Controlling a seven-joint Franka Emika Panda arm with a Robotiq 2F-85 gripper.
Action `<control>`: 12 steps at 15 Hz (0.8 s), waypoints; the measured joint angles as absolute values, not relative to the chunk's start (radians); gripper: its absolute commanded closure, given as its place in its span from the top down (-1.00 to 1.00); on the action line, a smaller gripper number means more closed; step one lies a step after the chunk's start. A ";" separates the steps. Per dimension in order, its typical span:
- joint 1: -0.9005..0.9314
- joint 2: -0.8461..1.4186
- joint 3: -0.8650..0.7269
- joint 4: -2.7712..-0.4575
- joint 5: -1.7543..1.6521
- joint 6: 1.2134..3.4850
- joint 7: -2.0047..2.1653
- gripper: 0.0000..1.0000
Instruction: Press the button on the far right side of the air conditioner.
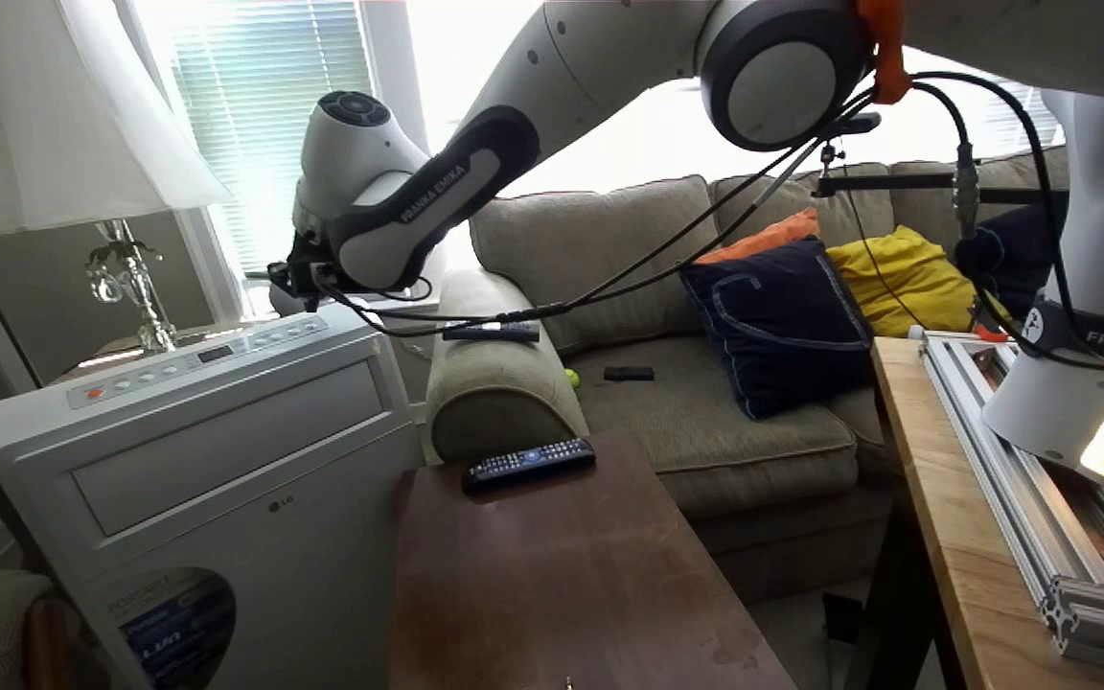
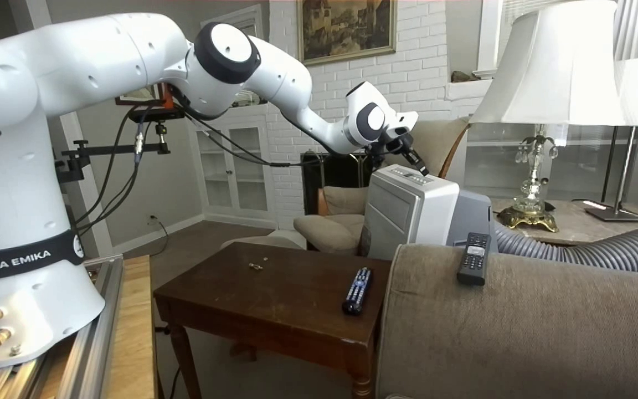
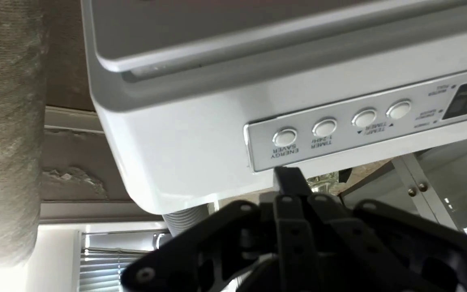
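Observation:
The white air conditioner (image 1: 327,537) stands at the left in an exterior view and beyond the table in an exterior view (image 2: 434,208). Its top control panel (image 3: 266,154) shows in the wrist view with a row of round white buttons and upside-down lettering. The end button (image 3: 285,138) is labelled ENERGY SAVER, and the TIMER button (image 3: 324,128) is beside it. My gripper (image 3: 292,180) is shut and empty. Its fingertips appear just below the panel edge in the wrist view, close to the end button. In an exterior view the gripper (image 2: 423,169) points down at the unit's top. Contact cannot be told.
A brown table (image 2: 274,299) holds a remote (image 2: 357,291). The sofa armrest (image 2: 551,327) holds another remote (image 2: 473,259). A lamp (image 2: 530,183) and a grey hose (image 2: 585,255) are by the unit. Cables (image 1: 600,297) hang along the arm.

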State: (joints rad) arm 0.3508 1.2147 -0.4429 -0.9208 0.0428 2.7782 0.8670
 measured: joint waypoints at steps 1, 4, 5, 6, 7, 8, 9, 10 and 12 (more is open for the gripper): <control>0.349 1.221 -0.444 -0.911 0.035 2.771 0.875 -1.00; 0.344 1.233 -0.444 -0.892 0.013 2.751 0.894 -1.00; 0.343 1.236 -0.444 -0.885 0.007 2.744 0.900 -1.00; 0.342 1.240 -0.444 -0.880 0.002 2.739 0.904 -1.00; 0.342 1.243 -0.444 -0.876 -0.003 2.737 0.907 -1.00; 0.342 1.245 -0.444 -0.873 -0.006 2.735 0.909 -1.00; 0.342 1.246 -0.443 -0.872 -0.008 2.734 0.909 -1.00; 0.342 1.246 -0.442 -0.872 -0.009 2.734 0.909 -1.00; 0.343 1.246 -0.442 -0.871 -0.011 2.734 0.910 -1.00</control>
